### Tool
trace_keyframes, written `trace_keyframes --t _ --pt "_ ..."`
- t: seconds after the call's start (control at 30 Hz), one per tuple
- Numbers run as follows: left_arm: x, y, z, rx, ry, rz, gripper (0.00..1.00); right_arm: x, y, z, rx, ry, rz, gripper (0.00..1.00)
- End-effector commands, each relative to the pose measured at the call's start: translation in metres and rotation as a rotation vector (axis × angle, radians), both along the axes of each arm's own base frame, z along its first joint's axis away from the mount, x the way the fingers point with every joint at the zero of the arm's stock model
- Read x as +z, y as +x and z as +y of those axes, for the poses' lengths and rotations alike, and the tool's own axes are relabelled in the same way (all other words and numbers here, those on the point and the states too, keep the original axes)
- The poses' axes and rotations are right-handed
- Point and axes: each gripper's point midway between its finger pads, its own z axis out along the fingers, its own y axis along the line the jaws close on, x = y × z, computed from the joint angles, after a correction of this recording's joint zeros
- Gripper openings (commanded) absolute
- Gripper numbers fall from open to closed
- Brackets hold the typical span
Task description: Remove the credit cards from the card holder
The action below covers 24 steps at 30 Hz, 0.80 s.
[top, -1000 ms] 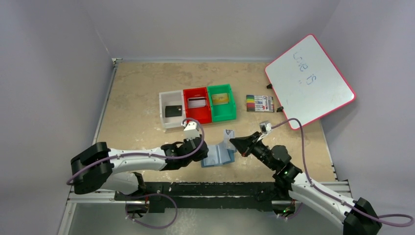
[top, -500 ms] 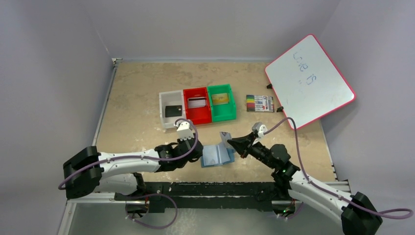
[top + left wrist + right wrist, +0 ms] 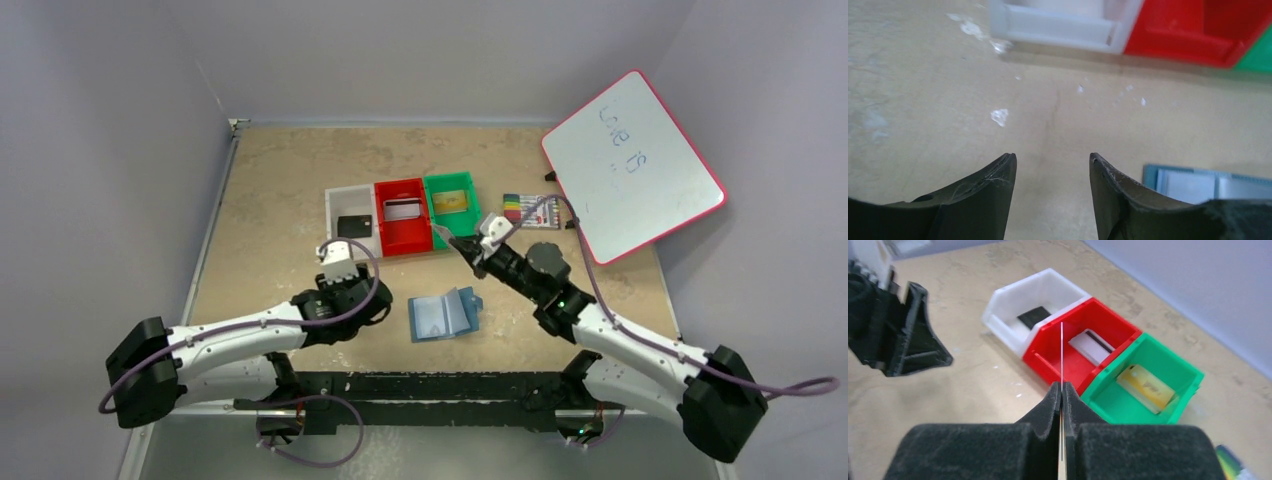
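Teal card holder: the small teal-blue folding wallet (image 3: pixel 444 315) lies open and flat on the tan speckled table (image 3: pixel 270 180). Its pale clear pockets face up. It sits near the front edge between the two arms, and neither gripper touches it.
Left arm: stretched low across the table from its base at the near left, forearm running rightward, wrist just left of the card holder.
Left gripper (image 3: pixel 1053 159): fingers apart over bare tabletop, nothing between them. It points toward the white and red bins, with a corner of the card holder at its lower right.
Right arm: reaching forward and leftward from its base at the near right, wrist beyond the card holder.
Right gripper (image 3: pixel 1062 387): fingers pressed together on a thin flat card (image 3: pixel 1061 350). The card shows edge-on as a pale upright line, so its colour cannot be told. It is held near the front of the bins, about where red meets green.
White plastic bin (image 3: pixel 350 252): holds a black card (image 3: pixel 354 227).
Red plastic bin (image 3: pixel 408 240): holds a silver-grey card (image 3: pixel 402 210).
Green plastic bin (image 3: pixel 458 235): holds a gold card (image 3: pixel 452 201).
Pack of coloured markers (image 3: pixel 530 210): just right of the green bin.
Pink-rimmed whiteboard (image 3: pixel 632 165): tilted at the far right, with handwriting on it.
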Motion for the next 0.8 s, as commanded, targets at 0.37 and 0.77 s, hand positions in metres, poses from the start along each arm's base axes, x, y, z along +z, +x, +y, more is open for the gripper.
trace_keyframes --t 0.37,0.77 --pt "0.013 0.014 0.053 0.18 -0.079 -0.027 0.67 0.01 0.12 0.073 0.036 -0.502 -0.254 0.0" --pt "0.029 0.004 0.062 0.17 -0.183 -0.08 0.76 -0.041 0.158 0.102 0.092 -0.657 -0.225 0.0"
